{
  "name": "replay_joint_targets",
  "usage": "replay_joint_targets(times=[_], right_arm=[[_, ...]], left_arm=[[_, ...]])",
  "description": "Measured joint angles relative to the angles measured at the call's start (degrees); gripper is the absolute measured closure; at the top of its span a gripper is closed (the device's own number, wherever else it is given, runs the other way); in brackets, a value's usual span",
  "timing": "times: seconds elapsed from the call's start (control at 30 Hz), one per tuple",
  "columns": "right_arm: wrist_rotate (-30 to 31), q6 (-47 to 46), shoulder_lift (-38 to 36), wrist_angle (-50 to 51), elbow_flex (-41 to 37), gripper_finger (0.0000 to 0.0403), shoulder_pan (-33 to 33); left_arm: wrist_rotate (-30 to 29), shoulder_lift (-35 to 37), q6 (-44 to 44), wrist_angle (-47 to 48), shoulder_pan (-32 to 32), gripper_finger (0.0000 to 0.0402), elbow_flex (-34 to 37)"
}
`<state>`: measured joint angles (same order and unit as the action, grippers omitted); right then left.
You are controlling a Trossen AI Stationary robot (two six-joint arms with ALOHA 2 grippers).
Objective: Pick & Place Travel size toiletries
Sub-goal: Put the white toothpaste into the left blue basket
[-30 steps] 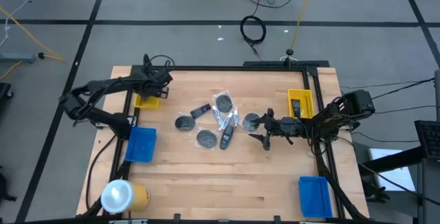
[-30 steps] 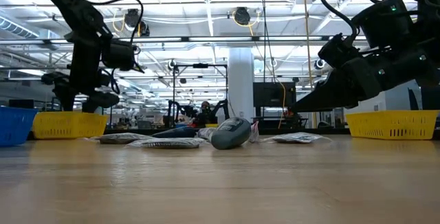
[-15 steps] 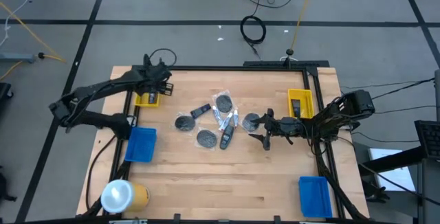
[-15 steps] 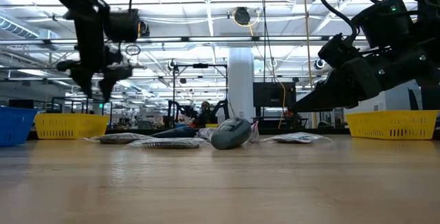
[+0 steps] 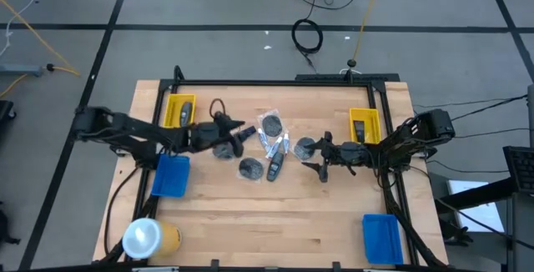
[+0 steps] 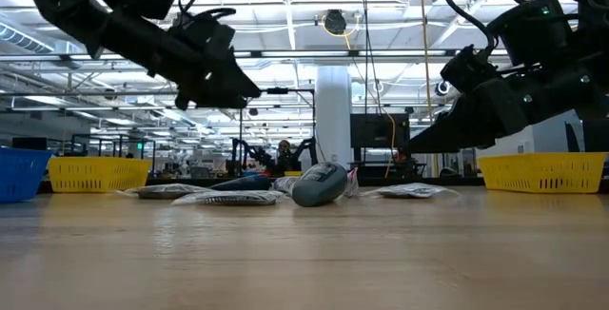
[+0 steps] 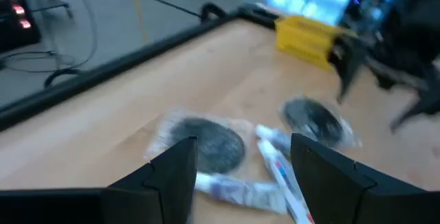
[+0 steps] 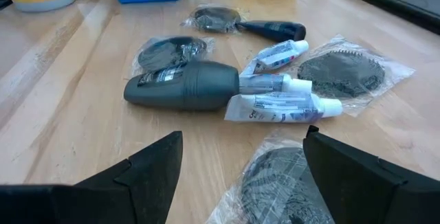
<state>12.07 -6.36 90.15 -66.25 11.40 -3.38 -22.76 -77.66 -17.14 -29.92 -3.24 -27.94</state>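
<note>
The toiletries lie in a loose pile at mid-table: bagged grey discs (image 5: pixel 249 168) (image 8: pixel 340 69), pale tubes (image 5: pixel 271 144) (image 8: pixel 275 93) and dark bottles (image 5: pixel 274 169) (image 8: pixel 185 86). My left gripper (image 5: pixel 240 135) (image 7: pixel 240 183) is open and hovers above the pile's left side. A disc (image 7: pixel 206 141) and tubes (image 7: pixel 275 162) show between its fingers. My right gripper (image 5: pixel 321 162) (image 8: pixel 240 176) is open, low at the pile's right side, with a bagged disc (image 8: pixel 282 183) just in front of it. One dark item each lies in the left yellow tray (image 5: pixel 184 110) and the right yellow tray (image 5: pixel 359 128).
Yellow trays sit at the far left (image 5: pixel 171 113) and far right (image 5: pixel 371 122). Blue trays sit at the left edge (image 5: pixel 171 176) and the near right corner (image 5: pixel 384 237). A big yellow cylinder with a white top (image 5: pixel 150 237) stands at the near left corner. Bare wood lies near the pile.
My left arm has swung from above the left yellow tray toward the table's right and up over the pile, tipping from pointing down to reaching nearly level. The tray it covered now shows a dark item inside. My right arm has stayed still.
</note>
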Motion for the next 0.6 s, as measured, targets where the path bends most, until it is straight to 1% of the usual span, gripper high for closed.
replay_joint_targets(times=[0.13, 0.2, 0.23, 0.27, 0.37, 0.43, 0.53, 0.6], right_arm=[[-0.2, 0.0, -1.2, -6.4, 0.0, 0.011, 0.0], [-0.3, 0.3, -3.1, -7.4, 0.0, 0.011, 0.0], [-0.8, 0.9, -4.4, -7.5, 0.0, 0.011, 0.0], [-2.7, 1.9, -5.7, -7.2, 0.0, 0.011, 0.1], [-12.4, 4.8, -10.5, -2.5, 0.0, 0.011, 0.8], [-16.6, 5.3, -14.2, 2.2, 0.1, 0.011, 1.6], [-16.2, 5.6, -19.1, 10.1, 0.1, 0.011, 3.0], [-14.3, 5.5, -21.0, 13.6, 0.1, 0.011, 3.7]], left_arm=[[-0.1, -4.7, 3.1, -1.5, 2.1, 0.0172, -2.2], [-0.2, -6.6, 5.2, -1.9, 2.7, 0.0172, -3.8], [-0.2, -7.5, 6.1, -1.7, 2.8, 0.0172, -4.4], [-0.2, -8.5, 6.8, -1.6, 2.9, 0.0172, -5.1], [-0.3, -10.8, 8.2, -1.4, 3.0, 0.0172, -6.9], [-0.3, -12.3, 8.4, -1.3, 3.0, 0.0172, -8.2], [-0.8, -15.3, 6.6, 0.6, 3.0, 0.0172, -11.0], [-2.1, -16.9, 3.0, 6.0, 2.9, 0.0172, -13.9]])
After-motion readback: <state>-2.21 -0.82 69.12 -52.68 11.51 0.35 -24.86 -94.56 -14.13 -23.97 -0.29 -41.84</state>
